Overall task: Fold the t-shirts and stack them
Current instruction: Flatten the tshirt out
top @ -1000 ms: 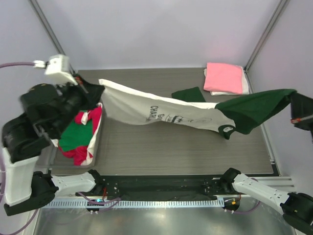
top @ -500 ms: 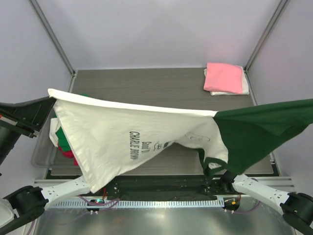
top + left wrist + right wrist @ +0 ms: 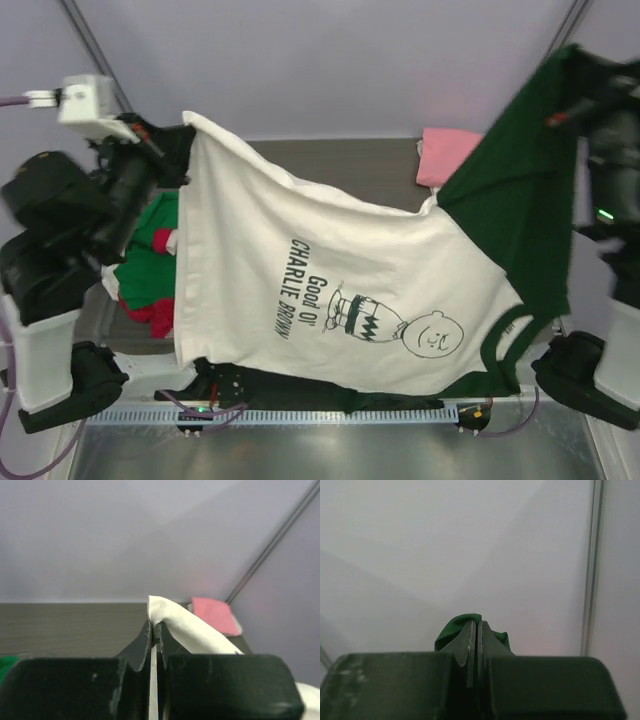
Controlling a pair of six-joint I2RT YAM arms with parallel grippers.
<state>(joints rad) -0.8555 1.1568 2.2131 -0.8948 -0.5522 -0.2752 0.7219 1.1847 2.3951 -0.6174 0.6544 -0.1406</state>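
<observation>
At the far left, your left gripper (image 3: 183, 138) is raised above the bench (image 3: 370, 165). Its jaws are pinched tight on a cream-white corner of the printed t-shirt (image 3: 330, 270). In the left wrist view the cloth edge is squeezed between the two fingers (image 3: 142, 645) with no gap to see.

Below that arm, at the left edge of the bench, lies a loose heap of shirts (image 3: 148, 272) in green, red and white, partly hidden by the hanging cloth.

The printed t-shirt hangs spread between your two arms, its front turned toward the overhead camera. You can read black lettering, "Good Ol' Charlie Brown", beside a cartoon figure, both lying sideways. The body is cream-white; the sleeve and the neck trim toward the right are dark green. In the overhead view its lower edge reaches down to the arm bases. You cannot tell whether it touches anything there.

Behind the shirt, at the far right corner of the bench, sits a folded pink shirt (image 3: 448, 150).

On the right, your right gripper (image 3: 578, 62) is held higher than the left, its jaws clamped on the dark green fabric. The right wrist view shows a green fold poking out above the closed fingers (image 3: 487, 645).
</observation>
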